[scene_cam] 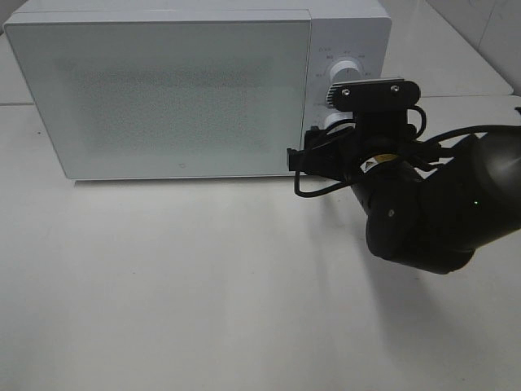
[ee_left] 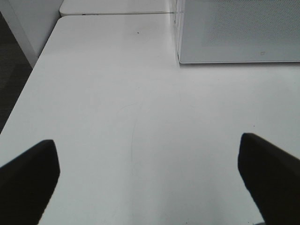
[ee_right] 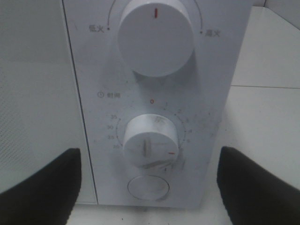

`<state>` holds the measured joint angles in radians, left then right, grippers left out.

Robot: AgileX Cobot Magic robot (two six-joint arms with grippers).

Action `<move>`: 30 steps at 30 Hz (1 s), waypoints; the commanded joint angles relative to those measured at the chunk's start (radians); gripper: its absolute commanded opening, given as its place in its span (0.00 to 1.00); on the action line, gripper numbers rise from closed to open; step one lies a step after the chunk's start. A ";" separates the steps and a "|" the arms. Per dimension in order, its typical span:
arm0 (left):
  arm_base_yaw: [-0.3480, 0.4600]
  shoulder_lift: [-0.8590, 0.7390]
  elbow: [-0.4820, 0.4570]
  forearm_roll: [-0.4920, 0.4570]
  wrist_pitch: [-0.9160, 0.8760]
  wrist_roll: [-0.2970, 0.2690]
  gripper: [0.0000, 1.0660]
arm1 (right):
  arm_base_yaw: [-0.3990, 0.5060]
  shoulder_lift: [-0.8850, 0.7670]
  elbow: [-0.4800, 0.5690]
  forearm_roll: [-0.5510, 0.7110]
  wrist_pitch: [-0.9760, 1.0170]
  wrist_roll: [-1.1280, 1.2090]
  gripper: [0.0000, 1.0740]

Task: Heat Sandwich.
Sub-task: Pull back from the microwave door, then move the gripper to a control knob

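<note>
White tabletop (scene_cam: 203,285) runs bare in front of one microwave (scene_cam: 163,90), whose frosted door (scene_cam: 163,94) is closed. The sandwich shows in none of the views.

Two grippers are in view, each with two dark fingers. The right gripper (ee_right: 147,154) faces the microwave's control panel at close range with its fingers spread wide and holding nothing. The panel carries two knobs and one round button. The timer knob (ee_right: 151,140) sits straight ahead between the fingers, the power knob (ee_right: 156,35) above it, and the button (ee_right: 148,187) below it.

The left gripper (ee_left: 145,150) hangs over open table, also spread wide and empty. The microwave's near corner lies well ahead of it. On its outer side the table edge (ee_left: 28,89) drops to dark floor.
</note>
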<state>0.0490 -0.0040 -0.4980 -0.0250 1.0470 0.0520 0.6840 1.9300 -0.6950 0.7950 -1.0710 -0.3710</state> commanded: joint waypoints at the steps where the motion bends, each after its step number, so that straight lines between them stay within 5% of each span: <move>1: 0.001 -0.026 0.004 -0.010 -0.011 -0.006 0.92 | -0.001 0.025 -0.042 0.017 -0.020 -0.012 0.71; 22: 0.001 -0.026 0.004 -0.009 -0.011 -0.006 0.92 | -0.054 0.110 -0.137 0.011 -0.004 -0.011 0.68; 26: 0.001 -0.026 0.004 -0.009 -0.011 -0.006 0.92 | -0.054 0.110 -0.137 0.011 0.015 -0.004 0.56; 30: 0.001 -0.026 0.004 -0.009 -0.011 -0.006 0.92 | -0.054 0.110 -0.137 0.011 0.035 0.036 0.28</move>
<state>0.0490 -0.0040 -0.4980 -0.0250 1.0470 0.0520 0.6350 2.0410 -0.8250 0.8060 -1.0400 -0.3550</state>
